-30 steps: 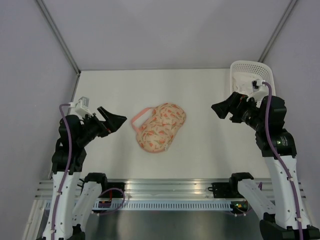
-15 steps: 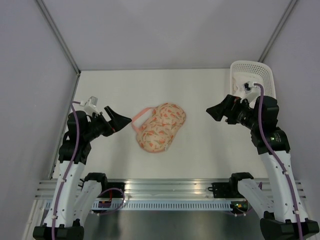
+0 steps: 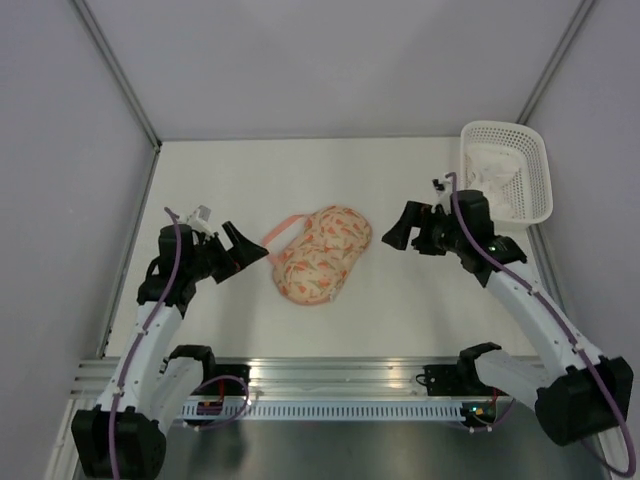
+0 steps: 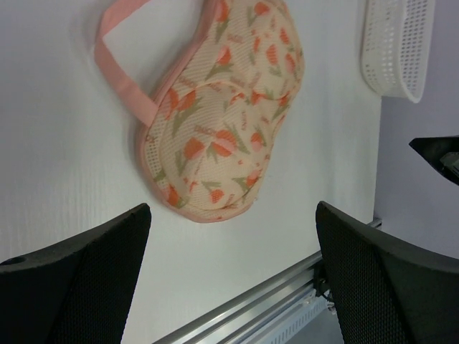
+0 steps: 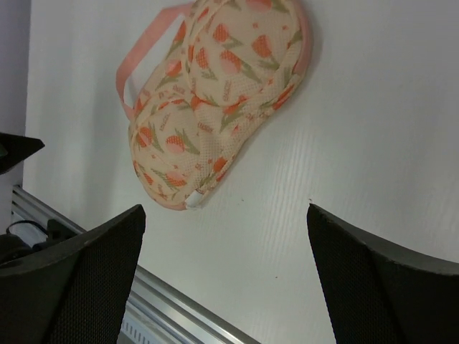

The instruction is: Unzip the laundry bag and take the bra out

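The laundry bag [image 3: 322, 254], a cream pouch with orange prints and pink trim, lies zipped shut mid-table, its pink loop strap [image 3: 279, 234] pointing left. It also shows in the left wrist view [image 4: 222, 129] and the right wrist view [image 5: 215, 93], where a small white tab [image 5: 194, 201] sits at its lower edge. My left gripper [image 3: 247, 246] hovers open just left of the strap, touching nothing. Right of the bag, my right gripper [image 3: 397, 230] is open and empty. The bra is hidden.
A white lattice plastic basket [image 3: 503, 172] with something white inside stands at the back right corner, also seen in the left wrist view [image 4: 396, 44]. A metal rail [image 3: 330, 372] runs along the table's near edge. Grey walls close in the sides.
Both arms have reached inward toward the bag: the left gripper moved right to near the strap, the right gripper moved left and away from the basket. The bag has not moved.
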Controlling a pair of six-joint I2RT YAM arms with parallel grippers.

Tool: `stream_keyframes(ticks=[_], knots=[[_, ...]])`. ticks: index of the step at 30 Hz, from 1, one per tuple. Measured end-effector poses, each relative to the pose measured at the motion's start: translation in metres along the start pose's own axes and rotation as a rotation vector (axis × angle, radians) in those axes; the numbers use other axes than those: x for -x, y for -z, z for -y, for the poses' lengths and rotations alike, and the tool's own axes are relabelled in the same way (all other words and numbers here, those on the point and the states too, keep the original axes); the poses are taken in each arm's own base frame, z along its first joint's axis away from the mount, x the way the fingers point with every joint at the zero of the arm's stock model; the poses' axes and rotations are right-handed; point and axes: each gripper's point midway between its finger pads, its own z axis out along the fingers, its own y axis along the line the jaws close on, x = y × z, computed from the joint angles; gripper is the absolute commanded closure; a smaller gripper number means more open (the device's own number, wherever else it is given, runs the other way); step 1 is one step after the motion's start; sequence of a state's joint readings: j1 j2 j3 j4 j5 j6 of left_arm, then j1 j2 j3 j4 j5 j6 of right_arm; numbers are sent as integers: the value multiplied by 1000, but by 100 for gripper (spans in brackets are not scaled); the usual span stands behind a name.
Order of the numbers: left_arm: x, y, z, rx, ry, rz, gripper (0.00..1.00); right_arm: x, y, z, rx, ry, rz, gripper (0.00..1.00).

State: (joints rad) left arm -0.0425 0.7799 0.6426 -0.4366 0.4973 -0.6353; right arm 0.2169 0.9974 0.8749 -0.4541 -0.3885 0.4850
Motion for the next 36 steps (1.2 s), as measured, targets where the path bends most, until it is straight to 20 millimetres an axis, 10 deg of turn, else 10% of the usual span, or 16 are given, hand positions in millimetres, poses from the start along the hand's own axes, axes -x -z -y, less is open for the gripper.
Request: stream_keyframes(ticks=[5,11,13,14,15,16,29,36], knots=[[-40,-27,-45,84,87,-125,0,-47,-54,-11,-67,76,-170,2],[-42,-32,-51,73,89,-107,0,-45,-111,-27,-145,166,-195,8],[-40,-33,-49,60,87,-90,0,-47,-129,-33,-160,192,-203,28],[-41,-33,-49,56,88,-87,0,-48,-135,-34,-164,203,-205,49],[-42,-34,-50,52,88,-84,0,-51,-140,-35,-169,213,-213,94],[-44,-35,-51,53,93,-85,0,-53,-145,-35,-175,220,-219,100],[-80,-69,-89,103,206,-163,0,-61,-188,-67,-148,253,-228,100],[-74,-101,-70,33,183,-173,1,-87,-202,-55,-182,270,-282,100]])
